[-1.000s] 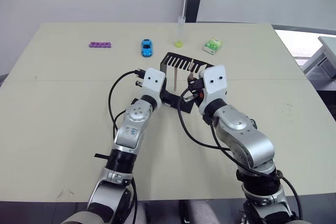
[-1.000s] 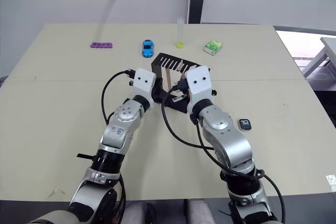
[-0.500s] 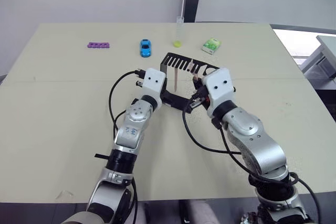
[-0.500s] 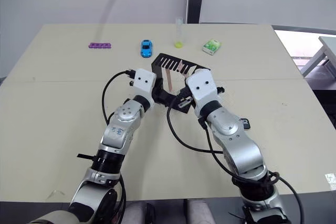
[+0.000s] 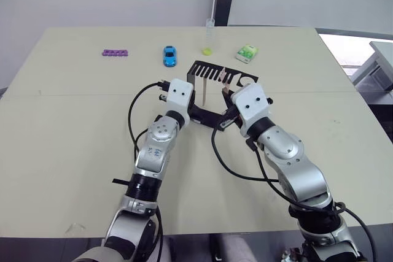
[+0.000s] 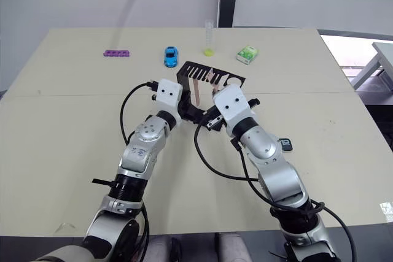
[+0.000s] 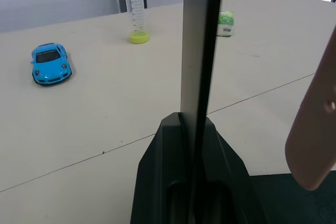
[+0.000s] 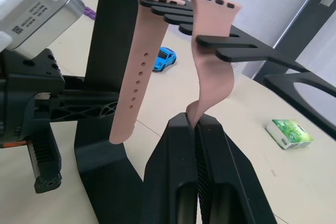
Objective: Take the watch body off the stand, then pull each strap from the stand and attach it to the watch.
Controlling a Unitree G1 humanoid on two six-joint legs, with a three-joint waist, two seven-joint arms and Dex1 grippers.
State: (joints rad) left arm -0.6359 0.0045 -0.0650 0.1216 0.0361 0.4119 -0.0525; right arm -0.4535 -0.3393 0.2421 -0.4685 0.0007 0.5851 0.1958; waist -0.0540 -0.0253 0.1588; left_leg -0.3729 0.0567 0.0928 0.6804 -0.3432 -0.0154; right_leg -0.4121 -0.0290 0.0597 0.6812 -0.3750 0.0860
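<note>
The stand (image 5: 209,93) is sitting around the middle of the table (image 5: 67,133), a bit toward the far side, and both arms are working on it. The left gripper (image 7: 195,129) is clamping the stand's upright edge, fingers pressed against the thin black sheet metal from both sides, so it's basically bracing the thing in place. The right gripper (image 8: 196,121) is pinching the lower end of one strap (image 8: 212,64), the one on the right side of the comb. That strap is bending into an S-curve while its top end, the one with the holes, is hooked over a comb tooth. The other strap (image 8: 132,72) is hanging straight down from a slot further left, closer to the upright, with its lower tip hanging free above the base.

The watch body (image 6: 285,145) is lying flat on the table to the right of the stand, partly hidden behind the right forearm, well apart from both grippers.

Other stuff along the far edge of the table: a purple strip of little rings (image 5: 115,52) on the far left, a blue toy car (image 5: 169,56), a clear tube with a yellow-green cap (image 5: 209,38) standing upright with the cap down, and a small green-and-white box (image 5: 248,53) to the right of it. None of it is touching the stand.
</note>
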